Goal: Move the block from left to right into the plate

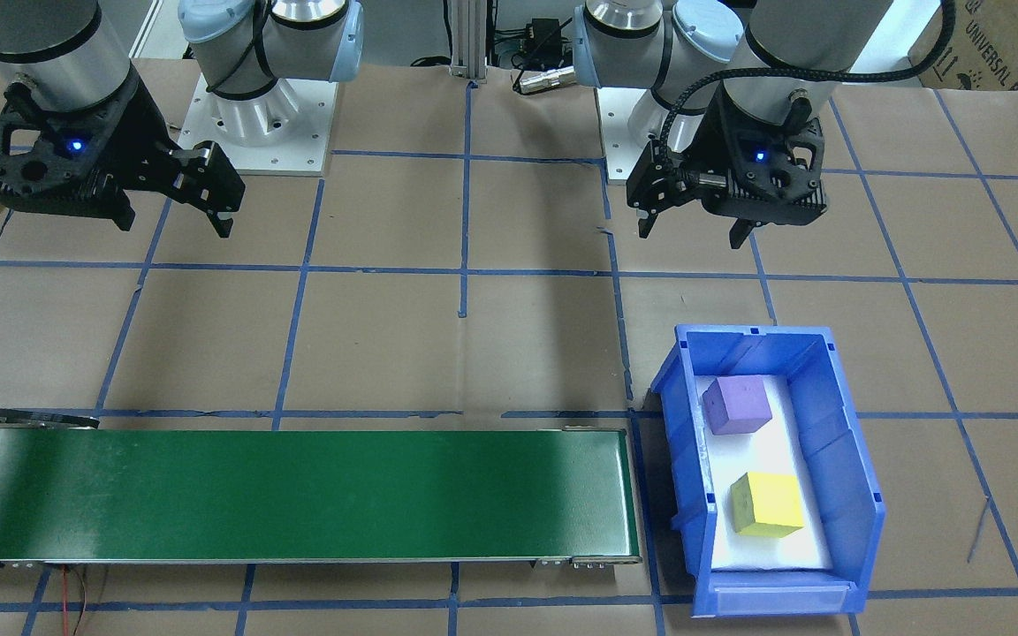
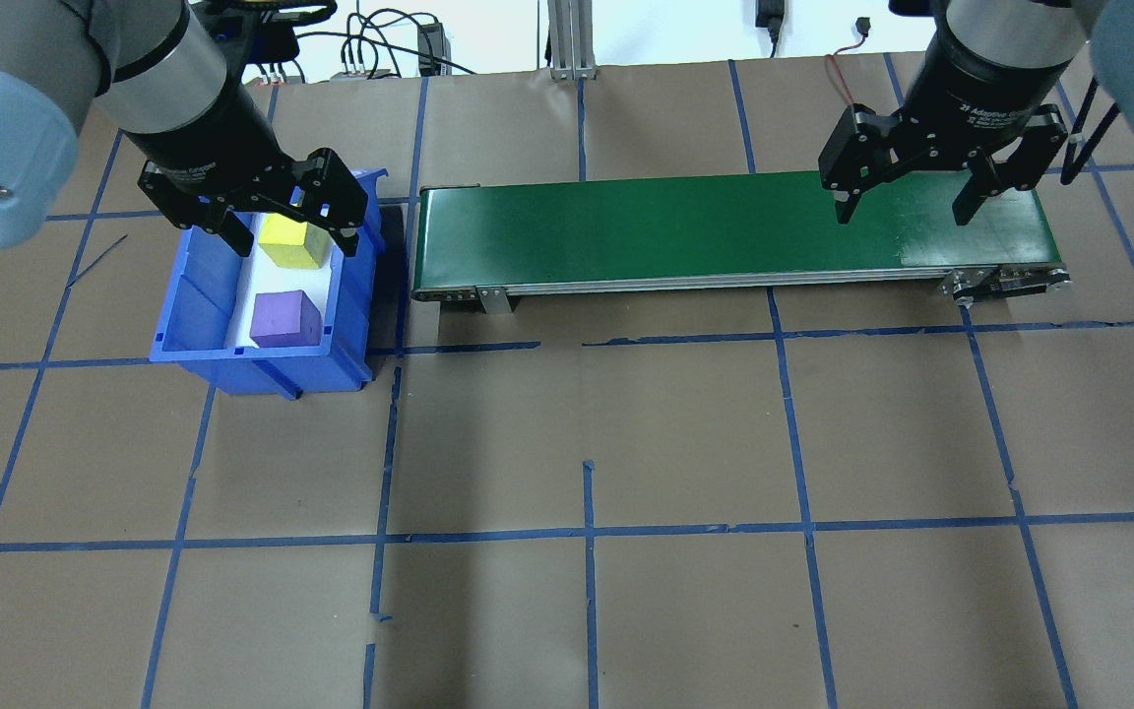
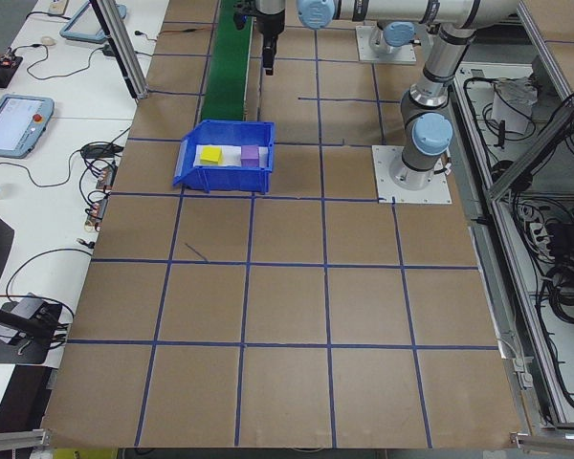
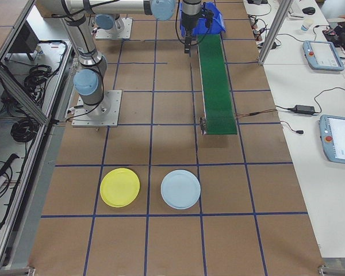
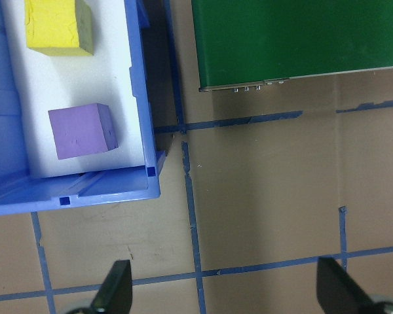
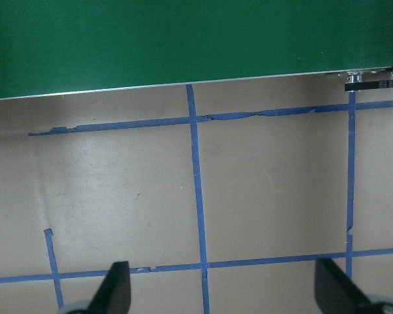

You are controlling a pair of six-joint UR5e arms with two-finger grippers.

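Closest to the front camera, two foam cubes, one yellow (image 1: 768, 504) and one purple (image 1: 737, 405), are sitting inside the blue plastic bin (image 1: 845, 459). I am watching both grippers hanging empty, jaws spread wide: left gripper (image 2: 277, 223) above the table beside the bin, right gripper (image 2: 907, 202) above the table beside the green conveyor belt (image 2: 685, 231). Nothing is grasped yet. Next, I judge, the left should be descending onto a cube. Well apart sits the round yellow plastic plate (image 4: 120, 187).

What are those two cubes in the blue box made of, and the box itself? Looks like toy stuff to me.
The yellow cube and purple cube look like soft foam: matte, no shine, slightly dented faces and rounded edges. The blue bin looks like hard moulded plastic: smooth, faintly glossy walls with ribs. Its white floor liner may be foam sheet, though that is hard to tell.
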